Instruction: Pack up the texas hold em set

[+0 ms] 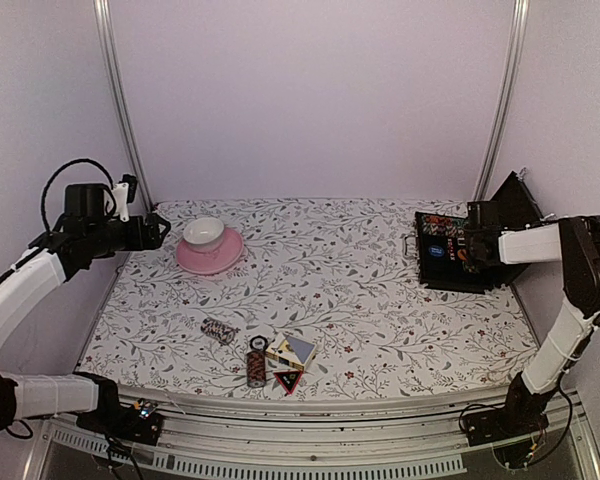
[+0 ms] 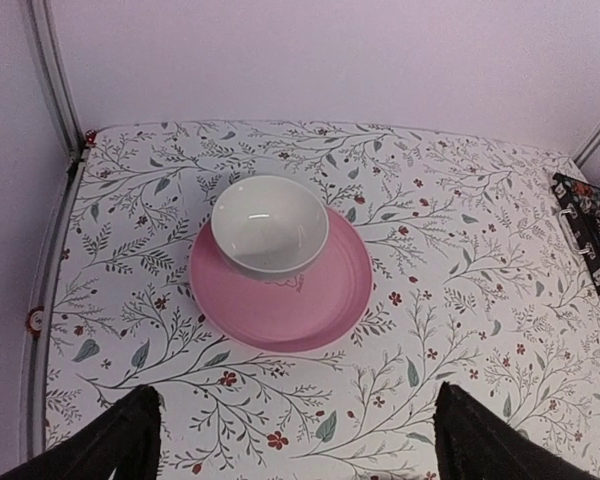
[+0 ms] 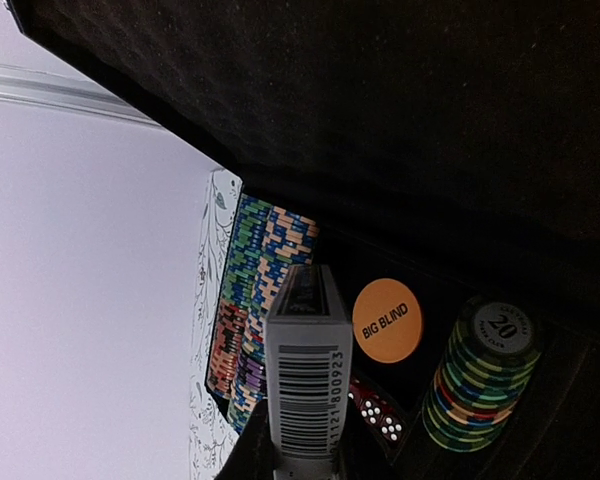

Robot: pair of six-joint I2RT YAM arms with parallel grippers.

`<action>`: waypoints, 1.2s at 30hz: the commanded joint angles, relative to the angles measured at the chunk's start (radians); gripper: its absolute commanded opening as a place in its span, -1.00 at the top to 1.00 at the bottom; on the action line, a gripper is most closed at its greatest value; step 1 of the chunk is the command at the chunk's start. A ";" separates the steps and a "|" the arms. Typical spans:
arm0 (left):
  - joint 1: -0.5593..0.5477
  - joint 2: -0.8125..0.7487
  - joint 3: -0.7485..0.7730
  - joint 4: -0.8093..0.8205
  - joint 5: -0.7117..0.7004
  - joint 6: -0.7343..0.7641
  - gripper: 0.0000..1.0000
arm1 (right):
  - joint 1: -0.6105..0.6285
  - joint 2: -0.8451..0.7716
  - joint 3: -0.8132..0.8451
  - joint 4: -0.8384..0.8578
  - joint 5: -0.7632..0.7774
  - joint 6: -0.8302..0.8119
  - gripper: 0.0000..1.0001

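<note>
1. Found the flat black rectangular case with metal corners (image 1: pixel 458 265) lying open at the far right edge of the floral-patterned table (image 1: pixel 380 300), its lid (image 1: pixel 515 203) tilted up behind it.
2. Saw the right gripper (image 1: pixel 468 247) reaching over that case, jaws pressed together on a grey boxed card deck with a barcode (image 3: pixel 308 385), the box pointing end-on above the open tray.
3. Noted inside the case, through the right wrist camera: rows of striped chips (image 3: pixel 260 300) packed on edge, an orange round "BIG BLIND" disc (image 3: pixel 387 320), a green-striped chip stack topped with a "20" (image 3: pixel 482 385), and red dice with white pips (image 3: pixel 378 412) just beside the held box.
4. Found the left gripper (image 1: pixel 158 230) hovering above the table's far left side, its dark fingers (image 2: pixel 120 445) spread wide, pinching nothing.
5. Saw a pink round saucer (image 2: pixel 310 300) just ahead of that gripper, with a white cup (image 2: pixel 270 225) sitting on it, off-centre.
6. Counted loose pieces near the table's front edge, well apart from the case:
   - a striped chip roll on its side (image 1: pixel 220 329);
   - a darker chip roll (image 1: pixel 257 373);
   - a small white disc (image 1: pixel 258 344) just above that roll;
   - a flat card box (image 1: pixel 292 350);
   - a red-black triangle marker (image 1: pixel 288 381) just in front of the card box.
</note>
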 commanded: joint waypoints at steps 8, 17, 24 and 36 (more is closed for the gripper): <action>0.009 0.020 -0.009 0.007 -0.018 0.017 -0.90 | -0.007 0.119 0.104 0.058 0.041 0.004 0.87; 0.009 0.031 -0.006 0.003 -0.023 0.020 -0.90 | -0.007 0.179 0.124 0.052 0.061 0.019 0.87; 0.008 0.036 -0.006 0.003 -0.030 0.022 -0.90 | -0.008 0.236 0.156 0.054 0.045 0.038 0.86; 0.010 0.040 -0.004 0.002 -0.039 0.025 -0.91 | -0.010 0.281 0.203 0.054 -0.004 -0.008 0.41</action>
